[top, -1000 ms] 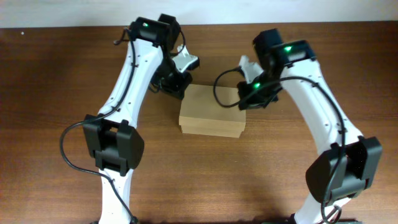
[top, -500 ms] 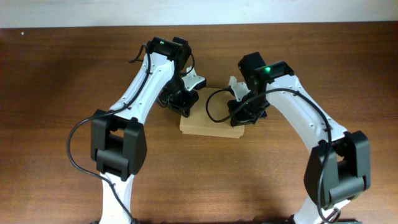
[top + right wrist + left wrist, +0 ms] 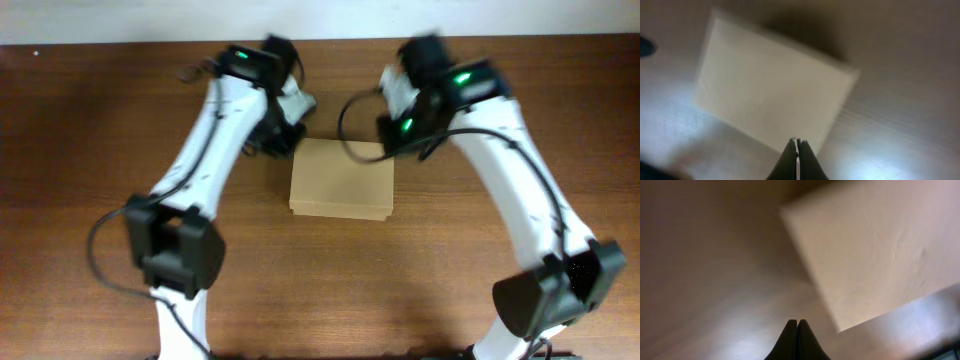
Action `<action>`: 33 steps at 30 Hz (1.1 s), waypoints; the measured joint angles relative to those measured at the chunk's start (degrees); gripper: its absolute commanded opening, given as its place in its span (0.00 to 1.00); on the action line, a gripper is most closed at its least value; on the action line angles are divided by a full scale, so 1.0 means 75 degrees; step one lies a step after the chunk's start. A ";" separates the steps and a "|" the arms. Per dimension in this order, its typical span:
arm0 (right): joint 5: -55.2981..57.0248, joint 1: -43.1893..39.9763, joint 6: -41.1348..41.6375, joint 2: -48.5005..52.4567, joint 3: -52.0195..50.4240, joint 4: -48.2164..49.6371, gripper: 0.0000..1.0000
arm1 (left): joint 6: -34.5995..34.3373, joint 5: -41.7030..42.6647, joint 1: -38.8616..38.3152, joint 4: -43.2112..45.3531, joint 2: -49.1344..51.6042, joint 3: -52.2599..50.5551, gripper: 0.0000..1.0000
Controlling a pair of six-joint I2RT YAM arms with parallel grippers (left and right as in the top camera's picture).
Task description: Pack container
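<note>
A small rectangular tan-brown cardboard box point(image 3: 342, 178) lies flat on the dark brown wooden bench point(image 3: 80, 150), about midway between the two arms and a little toward the far edge. Its plain top faces up and looks shut, with no flap or tab standing open.

The white and black left arm point(image 3: 210, 130) reaches in from the near left, its wrist ending just beside the box's far left corner. In the left wrist view the left fingers point(image 3: 790, 342) are pressed tight together, dark tip to tip, with nothing between them. They point at bare bench beside a corner of the box, which fills the upper right of that view.

The white and black right arm point(image 3: 510, 160) reaches in from the near right, its wrist near the box's far right corner and showing green lights. The right fingers point(image 3: 804, 161) are likewise clenched on nothing. In the right wrist view their tips sit over the edge of the box where it meets the bench.

All the views are smeared by motion, so I cannot tell for certain whether either pair of fingers touches the cardboard; they appear to be above it.
</note>
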 measured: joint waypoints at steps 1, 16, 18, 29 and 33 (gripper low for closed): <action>0.0236 -0.0073 0.0009 -0.0047 0.0705 -0.0277 0.04 | -0.0111 -0.0178 0.0137 0.0017 -0.0248 0.0254 0.07; 0.2865 -0.0659 0.0414 -0.1061 0.4631 -0.2448 0.04 | -0.0440 -0.1329 0.2390 -0.0230 -0.2774 0.1445 0.08; 0.2888 -0.0941 0.0455 -0.1373 0.4036 -0.2264 0.04 | -0.0437 -0.1323 0.2547 0.0061 -0.2873 0.0912 0.08; 0.2766 -0.1926 0.0632 -0.5692 -0.0662 -0.0793 0.99 | -0.0466 -0.1020 0.3226 0.2090 -0.5289 -0.3360 0.99; 0.2742 -0.1929 0.0624 -0.6510 -0.1332 -0.0612 0.99 | -0.0466 -0.0944 0.3156 0.2145 -0.5802 -0.3471 0.99</action>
